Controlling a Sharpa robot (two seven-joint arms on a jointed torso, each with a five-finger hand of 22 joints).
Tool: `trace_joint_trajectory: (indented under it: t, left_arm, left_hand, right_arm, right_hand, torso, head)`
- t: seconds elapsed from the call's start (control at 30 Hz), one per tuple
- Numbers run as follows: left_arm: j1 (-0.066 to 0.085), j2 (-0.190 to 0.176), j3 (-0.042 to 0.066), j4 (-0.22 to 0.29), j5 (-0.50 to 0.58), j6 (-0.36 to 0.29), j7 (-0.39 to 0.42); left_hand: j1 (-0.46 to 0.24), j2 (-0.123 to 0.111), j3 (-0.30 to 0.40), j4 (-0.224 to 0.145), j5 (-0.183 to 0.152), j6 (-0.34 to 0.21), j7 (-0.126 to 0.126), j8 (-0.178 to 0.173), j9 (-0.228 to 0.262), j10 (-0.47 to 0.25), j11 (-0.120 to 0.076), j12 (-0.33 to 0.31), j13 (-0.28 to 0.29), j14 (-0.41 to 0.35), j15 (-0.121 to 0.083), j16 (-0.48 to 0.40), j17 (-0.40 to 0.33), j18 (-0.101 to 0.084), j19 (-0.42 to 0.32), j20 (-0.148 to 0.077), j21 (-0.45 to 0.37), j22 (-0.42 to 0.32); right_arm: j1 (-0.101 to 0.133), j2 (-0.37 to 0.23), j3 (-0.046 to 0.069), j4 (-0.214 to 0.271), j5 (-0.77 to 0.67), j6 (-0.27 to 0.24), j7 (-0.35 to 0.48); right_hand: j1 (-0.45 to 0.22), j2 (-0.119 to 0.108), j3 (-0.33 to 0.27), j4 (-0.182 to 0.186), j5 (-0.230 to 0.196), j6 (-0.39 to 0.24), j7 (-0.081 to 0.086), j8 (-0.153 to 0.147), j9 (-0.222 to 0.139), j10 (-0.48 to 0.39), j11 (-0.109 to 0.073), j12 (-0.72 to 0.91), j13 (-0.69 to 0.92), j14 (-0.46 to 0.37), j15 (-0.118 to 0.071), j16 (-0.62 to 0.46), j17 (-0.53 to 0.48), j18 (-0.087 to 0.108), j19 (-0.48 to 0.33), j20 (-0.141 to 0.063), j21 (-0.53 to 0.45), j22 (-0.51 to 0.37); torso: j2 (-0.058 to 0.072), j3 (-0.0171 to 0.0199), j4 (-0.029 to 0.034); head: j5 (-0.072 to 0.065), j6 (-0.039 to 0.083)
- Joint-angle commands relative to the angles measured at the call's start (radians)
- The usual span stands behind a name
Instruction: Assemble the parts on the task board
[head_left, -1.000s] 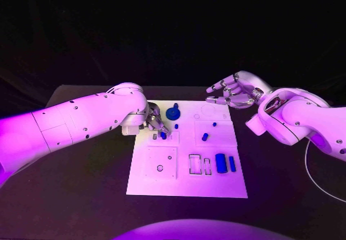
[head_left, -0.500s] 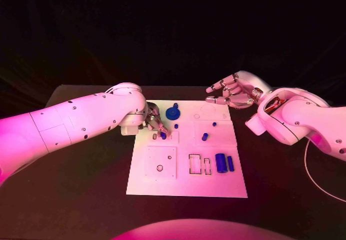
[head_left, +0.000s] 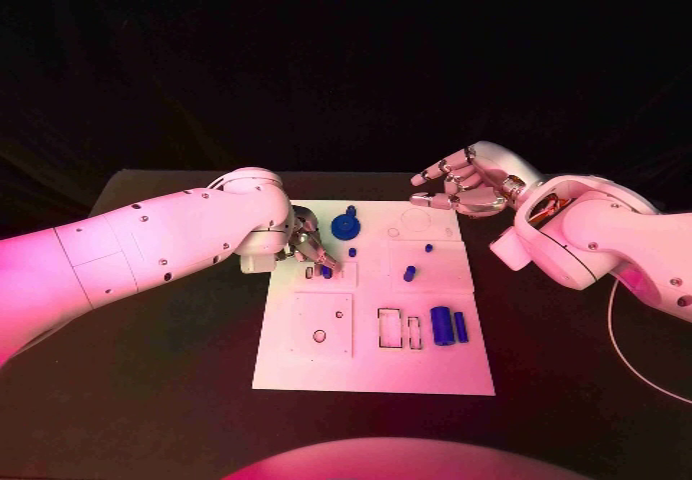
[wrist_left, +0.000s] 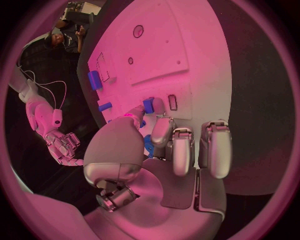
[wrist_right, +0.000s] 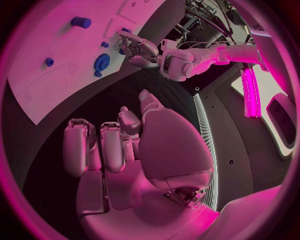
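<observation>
The white task board (head_left: 375, 355) lies in the middle of the table. My left hand (head_left: 306, 244) is over the board's far left part and pinches a small blue part (wrist_left: 148, 105) between thumb and a finger, right beside a narrow slot (wrist_left: 172, 102). The same part (head_left: 326, 270) shows under the fingertips in the head view. My right hand (head_left: 464, 182) hovers above the board's far right corner, fingers apart and half curled, holding nothing; its palm (wrist_right: 134, 150) is bare.
A round blue knob (head_left: 346, 226) stands at the board's far middle, with small blue pegs (head_left: 410, 272) nearby. Two blue blocks (head_left: 441, 326) lie at the near right beside bare rectangular slots (head_left: 391, 328). Black table surrounds the board.
</observation>
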Motion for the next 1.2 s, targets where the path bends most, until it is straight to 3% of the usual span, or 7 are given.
trace_joint_trajectory:
  t: [0.03, 0.6, 0.87, 0.97, 1.1, 1.2]
  left_arm:
    - [-0.008, -0.001, -0.006, 0.002, 0.003, 0.015, -0.083]
    - [-0.008, -0.001, -0.001, 0.008, 0.019, -0.037, -0.079]
    - [-0.008, -0.005, 0.002, 0.008, 0.02, -0.039, -0.079]
    - [-0.008, -0.011, 0.01, 0.015, 0.02, -0.045, -0.078]
    - [-0.005, -0.024, 0.028, 0.031, 0.035, -0.067, -0.076]
    - [0.004, -0.037, 0.044, 0.043, 0.072, -0.091, -0.068]
  left_hand:
    - [0.002, 0.001, -0.005, -0.001, -0.005, 0.004, 0.003, -0.002, -0.001, 0.004, 0.0, 0.0, -0.001, 0.105, -0.004, 0.003, 0.263, -0.015, 0.081, -0.007, 0.001, 0.204]
    - [0.0, 0.0, -0.026, 0.012, -0.011, 0.004, 0.003, -0.002, 0.0, 0.005, 0.0, 0.001, 0.001, 0.105, -0.004, 0.003, 0.263, -0.015, 0.082, -0.007, 0.002, 0.205]
    - [0.006, 0.003, -0.068, 0.032, -0.041, 0.006, 0.003, -0.002, 0.001, 0.005, 0.0, 0.0, 0.001, 0.105, -0.005, 0.003, 0.263, -0.015, 0.081, -0.008, 0.001, 0.205]
    - [0.012, 0.007, -0.084, 0.038, -0.058, 0.005, 0.003, -0.002, 0.002, 0.005, 0.0, -0.001, 0.001, 0.105, -0.005, 0.003, 0.263, -0.015, 0.081, -0.008, 0.0, 0.204]
    - [0.015, 0.004, -0.103, 0.046, -0.072, -0.001, 0.005, -0.004, 0.002, -0.002, 0.001, -0.014, -0.011, 0.105, -0.005, 0.003, 0.263, -0.01, 0.073, -0.009, -0.015, 0.187]
    - [0.02, 0.0, -0.129, 0.053, -0.082, -0.025, 0.013, -0.016, -0.002, -0.031, 0.007, -0.063, -0.061, 0.105, -0.003, 0.003, 0.263, -0.004, 0.064, -0.008, -0.033, 0.165]
  right_arm:
    - [-0.001, 0.001, 0.0, 0.0, -0.002, 0.013, 0.009]
    - [-0.001, 0.005, -0.001, -0.004, -0.001, 0.014, 0.01]
    - [-0.001, 0.006, -0.001, -0.006, 0.0, 0.016, 0.011]
    - [-0.001, 0.006, -0.001, -0.007, 0.0, 0.016, 0.011]
    - [-0.001, 0.007, -0.002, -0.01, 0.001, 0.017, 0.011]
    - [-0.001, 0.008, -0.003, -0.013, 0.002, 0.017, 0.011]
  right_hand:
    - [-0.011, 0.001, -0.008, 0.0, 0.005, 0.005, 0.0, -0.001, 0.001, -0.01, 0.0, -0.005, -0.002, 0.049, -0.004, -0.004, 0.008, 0.016, -0.006, -0.002, -0.005, -0.001]
    - [-0.014, 0.001, -0.012, 0.003, 0.003, 0.004, 0.0, -0.001, 0.001, -0.01, 0.0, -0.004, -0.002, 0.049, -0.004, -0.005, 0.007, 0.016, -0.006, -0.002, -0.005, -0.002]
    - [-0.017, 0.002, -0.014, 0.005, 0.003, 0.004, 0.0, -0.001, 0.001, -0.01, 0.0, -0.005, -0.003, 0.049, -0.004, -0.006, 0.007, 0.016, -0.007, -0.002, -0.006, -0.003]
    - [-0.017, 0.002, -0.014, 0.005, 0.003, 0.004, 0.0, -0.001, 0.001, -0.01, 0.0, -0.005, -0.003, 0.049, -0.004, -0.006, 0.007, 0.016, -0.007, -0.002, -0.006, -0.003]
    - [-0.019, 0.002, -0.016, 0.006, 0.003, 0.004, 0.0, -0.001, 0.001, -0.01, 0.0, -0.005, -0.003, 0.049, -0.004, -0.006, 0.007, 0.016, -0.007, -0.002, -0.006, -0.003]
    - [-0.02, 0.002, -0.017, 0.007, 0.002, 0.004, 0.0, -0.001, 0.001, -0.01, 0.0, -0.006, -0.003, 0.049, -0.004, -0.007, 0.006, 0.016, -0.006, -0.002, -0.006, -0.003]
  torso:
    - [0.0, -0.0001, -0.0001]
    - [0.0, 0.0002, 0.0]
    - [0.0, -0.0001, -0.0007]
    - [0.0, -0.0005, -0.0011]
    - [-0.001, 0.0001, -0.001]
    - [-0.002, 0.0009, 0.0002]
  head:
    - [0.0, 0.0]
    - [-0.001, 0.005]
    - [-0.001, 0.005]
    - [-0.001, 0.006]
    - [0.0, 0.008]
    - [0.0, 0.01]
